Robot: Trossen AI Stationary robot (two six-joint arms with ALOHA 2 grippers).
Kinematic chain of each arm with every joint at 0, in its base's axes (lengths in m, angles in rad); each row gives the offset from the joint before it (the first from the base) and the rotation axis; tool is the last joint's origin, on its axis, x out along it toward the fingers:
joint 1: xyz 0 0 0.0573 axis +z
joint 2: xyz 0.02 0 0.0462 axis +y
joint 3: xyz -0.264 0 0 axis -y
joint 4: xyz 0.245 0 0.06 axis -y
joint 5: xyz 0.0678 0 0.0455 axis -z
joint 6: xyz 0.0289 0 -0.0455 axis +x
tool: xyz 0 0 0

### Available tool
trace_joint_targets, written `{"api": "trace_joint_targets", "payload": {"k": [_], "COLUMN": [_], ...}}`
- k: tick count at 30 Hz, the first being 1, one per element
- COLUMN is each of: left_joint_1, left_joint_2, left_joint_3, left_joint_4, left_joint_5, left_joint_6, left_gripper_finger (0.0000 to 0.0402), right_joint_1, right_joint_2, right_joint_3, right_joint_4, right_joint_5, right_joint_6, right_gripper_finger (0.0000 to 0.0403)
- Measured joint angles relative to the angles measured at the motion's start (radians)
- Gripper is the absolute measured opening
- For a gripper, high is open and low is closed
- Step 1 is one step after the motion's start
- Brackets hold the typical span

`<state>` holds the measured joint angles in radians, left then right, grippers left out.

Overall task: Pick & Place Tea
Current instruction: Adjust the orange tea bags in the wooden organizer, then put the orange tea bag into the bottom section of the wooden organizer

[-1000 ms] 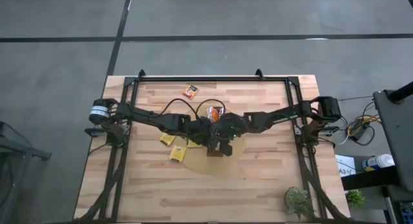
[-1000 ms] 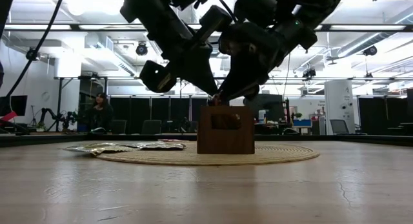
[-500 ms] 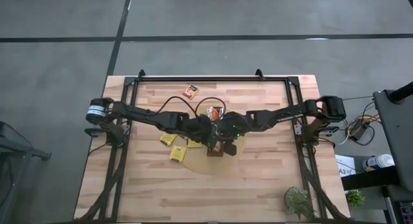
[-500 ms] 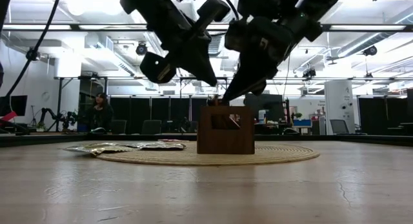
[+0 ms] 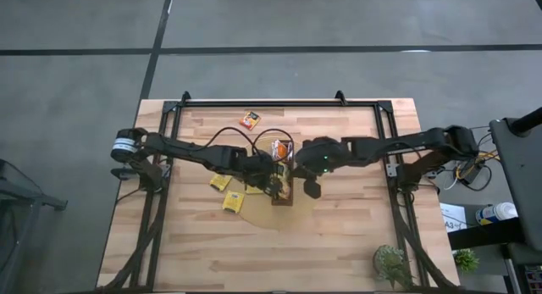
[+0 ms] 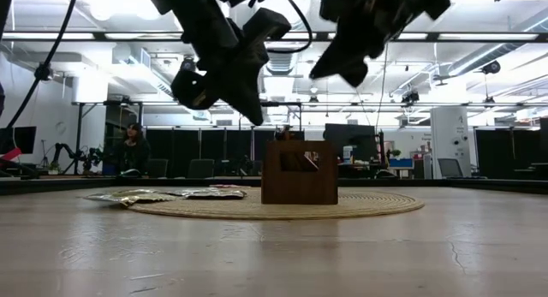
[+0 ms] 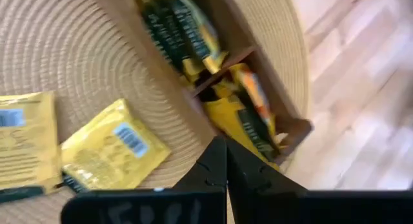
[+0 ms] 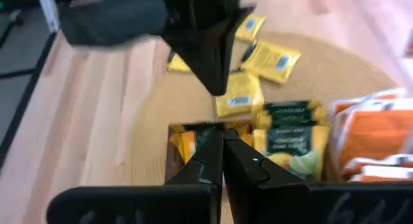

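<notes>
Tea sachets point(image 7: 116, 146) split in two lots: most already stand on edge in the dark wooden tray point(image 5: 282, 169) on the round woven mat point(image 5: 298, 211) mid-table, dark green-and-yellow ones point(image 8: 288, 130) and orange ones point(image 8: 371, 130) packed in its compartments; a few yellow ones point(image 5: 234, 201) lie flat just left of the tray, partly on the mat, and one orange sachet point(image 5: 250, 119) sits alone at the far side, well apart. Left gripper point(image 5: 273, 184) hangs just above the tray's left wall, fingers pinched together, nothing held. Right gripper point(image 5: 312, 190) is raised off to the tray's right, also pressed closed and empty. Tray's long axis runs near-to-far. Key relation: loose yellow sachets lie to the left of the tray, on the left arm's side, so the left gripper is clearly nearer; the right would have to cross over the tray. Judgement: next pick probably a loose yellow, left arm, needs to open and drop flat onto it; thin flat paper could be hard to pinch off the mat.
</notes>
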<state>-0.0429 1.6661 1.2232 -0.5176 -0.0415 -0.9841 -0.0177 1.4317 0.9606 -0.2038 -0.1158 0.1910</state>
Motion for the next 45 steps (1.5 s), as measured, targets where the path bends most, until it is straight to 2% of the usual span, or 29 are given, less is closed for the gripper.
{"api": "trace_joint_targets", "payload": {"k": [3,12,19,30,36,45], "left_joint_1": [0.000,0.000,0.000,0.000,0.000,0.016], "left_joint_2": [0.000,0.034,0.061,0.082,0.109,0.089], "left_joint_3": [-0.012,-0.037,-0.025,-0.020,-0.015,-0.013], "left_joint_4": [0.009,0.101,0.110,0.212,0.346,0.356], "left_joint_5": [-0.005,0.004,0.026,0.034,0.062,0.058], "left_joint_6": [0.009,0.009,0.010,-0.009,-0.017,-0.008], "left_gripper_finger": [0.0000,0.0000,0.0000,0.0000,0.0000,0.0000], "right_joint_1": [0.000,-0.002,-0.002,-0.002,-0.002,-0.002], "right_joint_2": [-0.060,-0.249,-0.336,-0.352,-0.352,-0.352], "right_joint_3": [-0.001,-0.001,-0.001,-0.001,-0.001,-0.001], "right_joint_4": [-0.034,-0.059,-0.091,-0.100,-0.101,-0.108], "right_joint_5": [0.060,0.137,0.225,0.250,0.250,0.249], "right_joint_6": [0.023,0.038,0.038,0.041,0.038,0.038], "right_gripper_finger": [0.0008,0.0008,0.0008,0.0008,0.0008,0.0008]}}
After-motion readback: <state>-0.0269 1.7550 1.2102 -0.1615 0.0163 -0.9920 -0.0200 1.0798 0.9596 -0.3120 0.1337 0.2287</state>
